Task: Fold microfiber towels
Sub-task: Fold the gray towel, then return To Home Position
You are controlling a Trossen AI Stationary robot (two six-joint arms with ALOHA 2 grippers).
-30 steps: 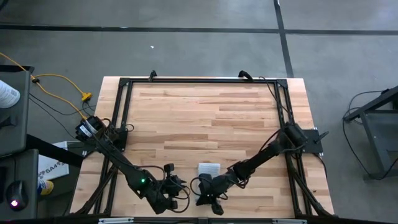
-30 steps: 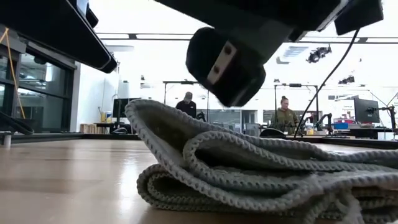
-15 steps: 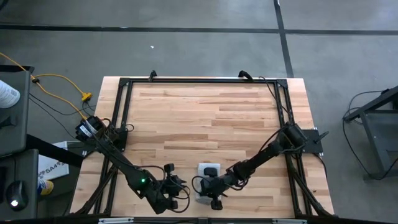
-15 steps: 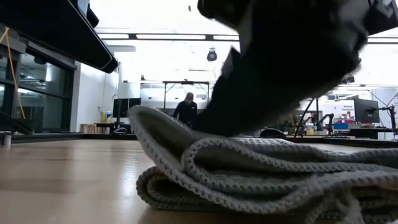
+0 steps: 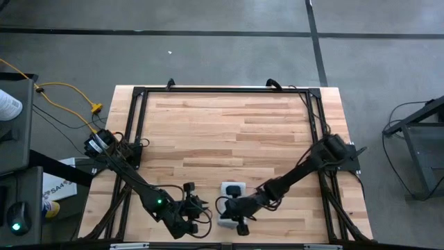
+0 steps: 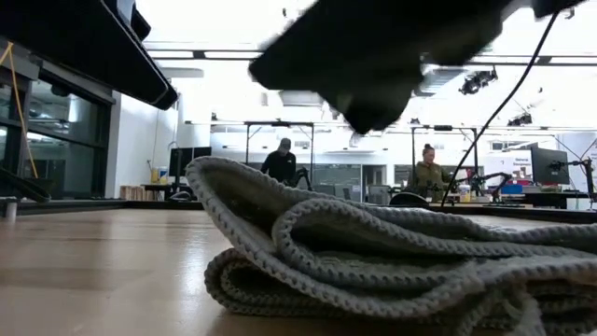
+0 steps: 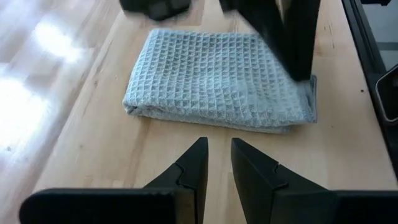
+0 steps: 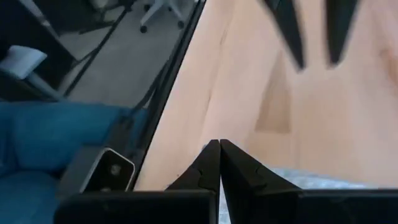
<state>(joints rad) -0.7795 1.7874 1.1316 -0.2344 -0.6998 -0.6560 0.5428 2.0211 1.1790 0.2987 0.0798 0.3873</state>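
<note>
1. Folded towel [image 7: 217, 79] lies on the table [image 5: 229, 132], near its front edge, about mid-width.
2. Left gripper [image 5: 196, 212] sits just left of the towel, apart from it.
3. Right gripper [image 5: 239, 208] hangs over the towel.

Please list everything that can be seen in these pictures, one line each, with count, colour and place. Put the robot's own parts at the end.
microfiber towel: one, light grey-blue, folded flat, near the table's front edge, between the two arms
wooden table: one, light wood with a black frame
yellow cable: one, on the floor left of the table
people: two, dark clothes, far back in the room
left gripper: one, dark, jaws slightly apart, empty, just beside the towel
right gripper: one, dark, jaws shut, empty, above the towel
</note>
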